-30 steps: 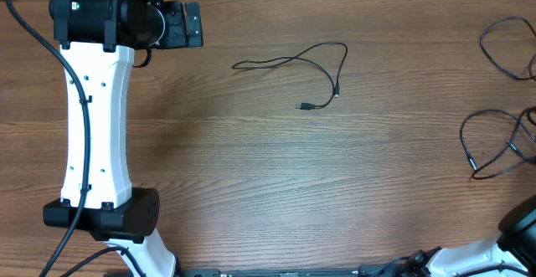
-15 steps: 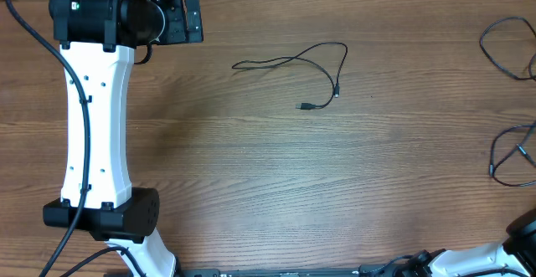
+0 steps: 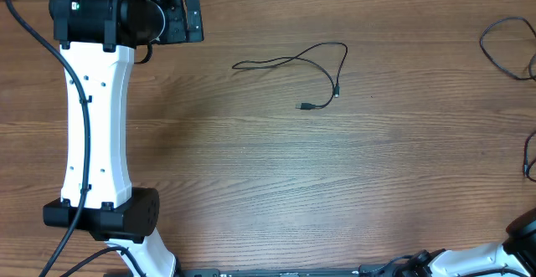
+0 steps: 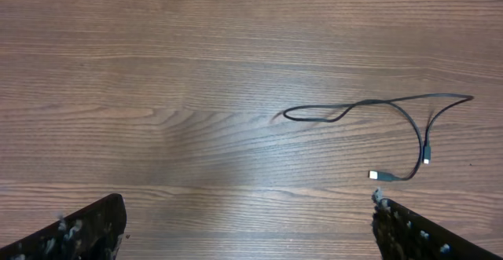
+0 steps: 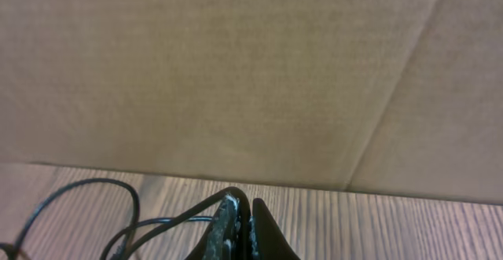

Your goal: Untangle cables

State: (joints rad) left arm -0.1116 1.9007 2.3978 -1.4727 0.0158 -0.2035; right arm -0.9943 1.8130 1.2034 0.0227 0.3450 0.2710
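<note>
Nearest, at about 4 o'clock and off the overhead view's edge, the right tool (image 5: 245,205) is pinched closed. Strands of the tangled cables (image 5: 78,184) run into the pinch, so it looks to be gripping one of them. The rest of that bunch lies along the worktop (image 3: 335,185) edge between 2 and 3 o'clock, partly out of the overhead view.

To draw a strand free, a slow, low pull toward the open middle seems best. That would let the loops slide out flat instead of cinching into a knot or slipping over the 3 o'clock edge. A cardboard wall (image 5: 236,71) stands close behind the right tool, so there is little room to back away on that side.

In the middle, toward 12 o'clock, one loose cable (image 3: 293,57) lies spread out alone, one plug pointing toward 9 o'clock and the other toward 6 o'clock. It is well apart from the bunch.

Farthest, at 10 o'clock, the left tool (image 3: 191,23) hangs with its jaws wide apart and nothing between them. The bare wood around the loose cable gives it free room to help.
</note>
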